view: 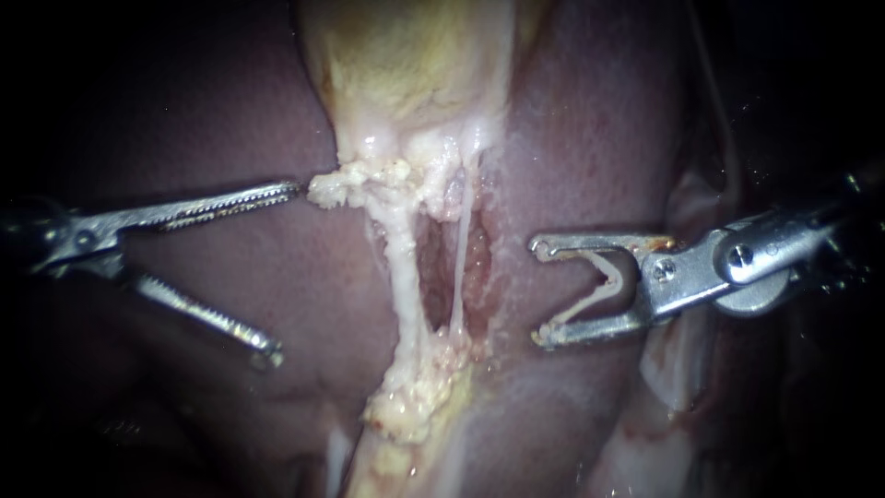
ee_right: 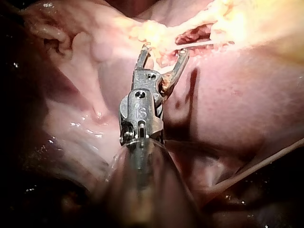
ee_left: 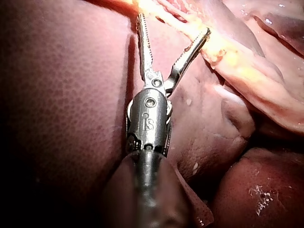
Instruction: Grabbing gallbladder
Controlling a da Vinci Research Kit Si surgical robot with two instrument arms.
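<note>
left instrument pincer spread wide, empty, upper tip at edge of frayed white tissue | right instrument pincer spread, empty, just right of tubes | gallbladder far centre, pale, wet, lying on liver | judged soft, slippery, tears easily; take a full bite on the thick neck fold, avoid thin tubes

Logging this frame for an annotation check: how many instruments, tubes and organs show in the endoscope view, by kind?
Instruments: 2 (left instrument, right instrument, both with jaws open)
Tubes: 2 (thick tube, thin tube)
Organs: 2 (gallbladder, liver)
Total: 6
</note>
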